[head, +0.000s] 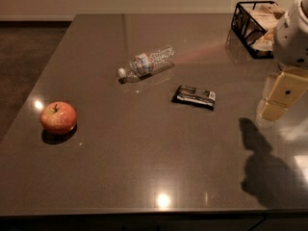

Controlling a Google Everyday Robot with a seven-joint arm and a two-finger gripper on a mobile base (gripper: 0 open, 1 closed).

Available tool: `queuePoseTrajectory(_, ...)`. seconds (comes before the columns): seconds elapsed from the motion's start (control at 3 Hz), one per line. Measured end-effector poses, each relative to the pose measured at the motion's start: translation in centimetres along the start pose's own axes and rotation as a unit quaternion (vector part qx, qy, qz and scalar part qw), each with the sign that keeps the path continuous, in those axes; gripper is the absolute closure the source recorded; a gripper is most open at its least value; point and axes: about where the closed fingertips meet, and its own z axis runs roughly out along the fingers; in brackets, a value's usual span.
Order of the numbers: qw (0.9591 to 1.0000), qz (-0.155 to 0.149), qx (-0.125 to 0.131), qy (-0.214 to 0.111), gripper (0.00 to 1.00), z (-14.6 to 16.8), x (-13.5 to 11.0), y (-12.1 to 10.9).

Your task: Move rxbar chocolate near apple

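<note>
Camera view: rxbar chocolate (194, 96) flat on table (144, 167), centre-right, well apart from apple (58, 118) at near left; water bottle (147, 64) lying farther back; wire basket (255, 25) far right; gripper (278, 100) right of bar, apart from it, whether apart or together cannot tell.

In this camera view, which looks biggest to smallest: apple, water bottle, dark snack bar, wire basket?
1. wire basket, partly hidden.
2. water bottle.
3. rxbar chocolate and apple look alike; the apple is nearer the camera, so no ranking.
The gripper is right of the rxbar chocolate, not touching it.
</note>
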Motion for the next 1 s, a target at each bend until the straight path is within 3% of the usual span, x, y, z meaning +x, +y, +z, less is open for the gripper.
queuePoseTrajectory(0.33, 1.0, 0.0, 0.0, 0.0, 0.0, 0.0, 0.0, 0.0)
queuePoseTrajectory(0.67, 0.9994, 0.002, -0.032, -0.009, 0.0, 1.5, -0.7, -1.3)
queuePoseTrajectory(1.0, 0.9978, 0.003, -0.064, -0.021, 0.0, 5.0, -2.1, -2.7)
